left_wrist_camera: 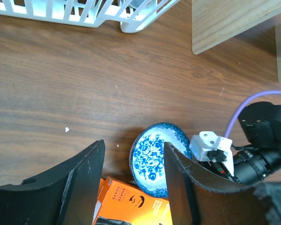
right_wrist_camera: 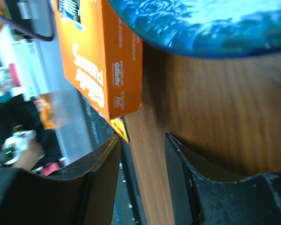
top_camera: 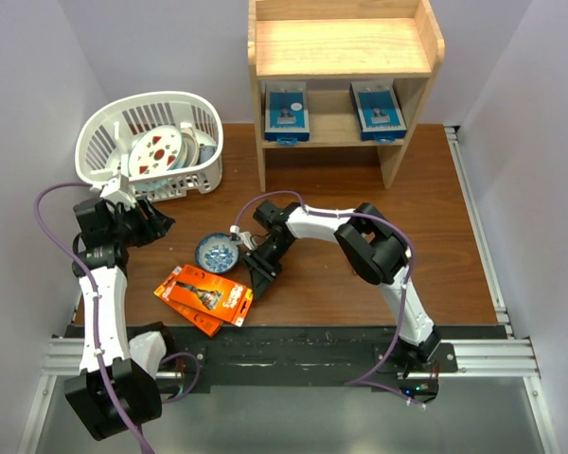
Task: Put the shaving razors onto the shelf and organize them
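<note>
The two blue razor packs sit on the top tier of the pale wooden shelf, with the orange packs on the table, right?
No: the two blue razor packs sit on the lower tier of the pale wooden shelf, per the top external view. The orange packs are on the table.

Setting: robot-lab test cell, dressed as a small shop display. Evidence: wood-grain table [top_camera: 360,189] boxed in by plain pale walls [top_camera: 151,47] on three sides; aluminium rails [top_camera: 492,355] behind both grippers, carrying the arm bases; purple cable [left_wrist_camera: 262,95] trailing along the arms. Props: pine shelf [top_camera: 341,47] far beyond the right gripper [top_camera: 262,274], stocked with blue packs [top_camera: 286,112]; orange razor packs [top_camera: 204,295] just left of that gripper; white basket [top_camera: 151,142] beyond the left gripper [top_camera: 159,224].
</note>
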`<state>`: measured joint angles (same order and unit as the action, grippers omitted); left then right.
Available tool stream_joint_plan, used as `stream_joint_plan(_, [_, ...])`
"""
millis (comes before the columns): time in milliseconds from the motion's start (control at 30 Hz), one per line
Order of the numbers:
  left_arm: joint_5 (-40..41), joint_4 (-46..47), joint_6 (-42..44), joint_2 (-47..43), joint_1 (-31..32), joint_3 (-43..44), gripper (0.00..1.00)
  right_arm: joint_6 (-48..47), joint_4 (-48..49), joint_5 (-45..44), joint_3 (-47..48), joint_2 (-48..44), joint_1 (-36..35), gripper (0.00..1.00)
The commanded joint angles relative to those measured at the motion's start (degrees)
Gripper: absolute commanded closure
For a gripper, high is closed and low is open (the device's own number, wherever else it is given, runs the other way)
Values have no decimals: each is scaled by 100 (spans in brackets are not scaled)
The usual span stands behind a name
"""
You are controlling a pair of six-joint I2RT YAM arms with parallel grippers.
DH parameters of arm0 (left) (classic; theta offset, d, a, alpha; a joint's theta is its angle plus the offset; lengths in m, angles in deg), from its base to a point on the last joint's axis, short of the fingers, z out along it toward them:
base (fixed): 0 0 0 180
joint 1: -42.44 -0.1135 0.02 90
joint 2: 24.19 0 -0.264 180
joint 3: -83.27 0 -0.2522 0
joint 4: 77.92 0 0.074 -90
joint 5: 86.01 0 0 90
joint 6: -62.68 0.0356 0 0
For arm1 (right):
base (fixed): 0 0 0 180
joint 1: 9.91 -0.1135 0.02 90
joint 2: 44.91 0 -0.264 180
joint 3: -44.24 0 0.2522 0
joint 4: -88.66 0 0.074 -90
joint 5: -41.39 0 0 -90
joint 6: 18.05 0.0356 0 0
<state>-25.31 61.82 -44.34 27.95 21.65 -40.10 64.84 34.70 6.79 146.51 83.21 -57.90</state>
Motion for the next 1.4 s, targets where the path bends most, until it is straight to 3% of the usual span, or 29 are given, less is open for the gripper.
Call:
stream_joint_plan(0, [-181, 216, -30, -107, -109, 72, 42, -115, -339, 269, 430, 161, -62, 53])
stream_joint_plan(467, [-340, 215, -30, -160, -249, -60, 43, 403, 302, 1157, 518, 161, -62, 54])
stream_joint_plan(767, [-410, 330, -162, -125, -320, -148, 43, 1107, 821, 832, 509, 319, -149, 61])
stream_joint_plan(1000, [-471, 426, -197, -55, -337, -130, 43, 985, 716, 894, 659, 293, -211, 90])
stream_joint_plan(1133, [-507, 575, -241, -2, -337, -113, 43, 529, 269, 938, 720, -84, -211, 100])
stream_joint_plan(1367, [-507, 1032, -372, 51, -337, 37, 43, -658, -1278, 999, 1536, -778, -54, 100])
